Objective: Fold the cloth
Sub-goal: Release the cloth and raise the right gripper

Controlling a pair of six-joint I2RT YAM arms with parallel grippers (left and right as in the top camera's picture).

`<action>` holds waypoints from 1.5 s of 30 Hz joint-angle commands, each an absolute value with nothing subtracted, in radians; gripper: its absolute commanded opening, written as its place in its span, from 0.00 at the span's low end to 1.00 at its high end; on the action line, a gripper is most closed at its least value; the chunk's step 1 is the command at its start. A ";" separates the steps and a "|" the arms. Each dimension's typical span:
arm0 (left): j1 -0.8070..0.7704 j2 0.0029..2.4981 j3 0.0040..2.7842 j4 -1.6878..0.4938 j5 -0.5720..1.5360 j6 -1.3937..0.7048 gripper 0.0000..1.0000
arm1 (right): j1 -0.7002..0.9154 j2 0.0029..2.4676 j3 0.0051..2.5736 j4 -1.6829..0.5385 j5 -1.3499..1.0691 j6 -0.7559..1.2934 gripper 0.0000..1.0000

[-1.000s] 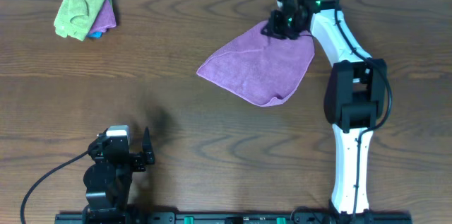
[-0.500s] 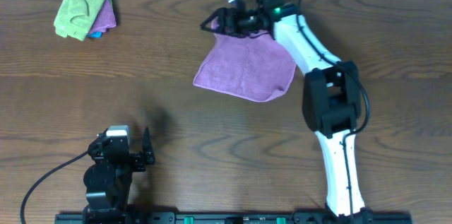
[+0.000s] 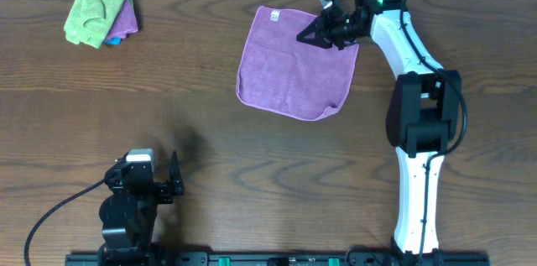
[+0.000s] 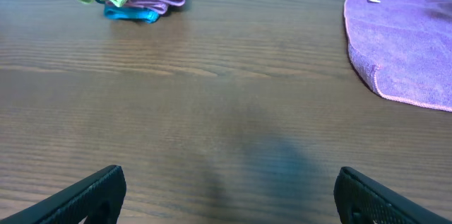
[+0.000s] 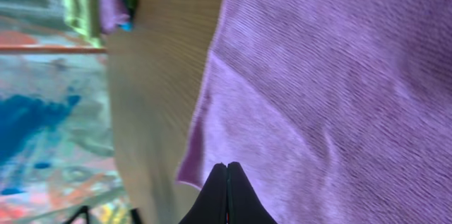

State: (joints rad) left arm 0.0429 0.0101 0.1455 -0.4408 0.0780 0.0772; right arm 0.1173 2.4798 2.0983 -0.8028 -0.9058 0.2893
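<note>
- The wooden table (image 3: 210,123) looks the same to you as it did a second ago; the changes are at its far side.
- The cloth (image 3: 289,69) lies far-centre on the table, right of the middle, spread open as a rough square. A second ago it was a skewed wedge pointing left. Half a second ago its top corner was bunched up and lifted. Now that corner is laid out flat.
- Your right arm (image 3: 415,115) reaches over the far edge. Half a second ago it was swung to the left, and it has since come back right.
- The right gripper (image 3: 300,38) sits over the cloth's upper right part. In the wrist view its fingers (image 5: 215,196) are pressed together tip to tip, with no fabric showing between them and the cloth behind them. You cannot tell from these views whether the tips touch the cloth.
- The left gripper (image 4: 229,181) sits at the near left, well apart from the cloth, jaws spread wide and holding nothing. It has not moved.
- The stack of small cloths (image 3: 101,10), green over pinkish-purple over blue, stays in the far left corner.
- The white tag (image 3: 274,16) now shows at the cloth's upper left corner; it was hidden in both earlier frames. Any print on it is too small to read.
</note>
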 commanded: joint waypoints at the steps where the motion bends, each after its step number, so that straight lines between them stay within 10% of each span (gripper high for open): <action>1: 0.039 0.004 0.127 -0.444 0.071 0.067 0.96 | 0.131 2.405 2.115 -0.818 -0.795 0.211 0.01; 13: 0.039 0.004 0.127 -0.445 0.071 0.067 0.95 | 0.217 2.112 2.116 -1.147 -0.347 0.015 0.02; 45: 0.039 0.004 0.127 -0.440 0.334 0.063 0.95 | 0.322 2.065 2.116 -1.488 -0.157 -0.069 0.01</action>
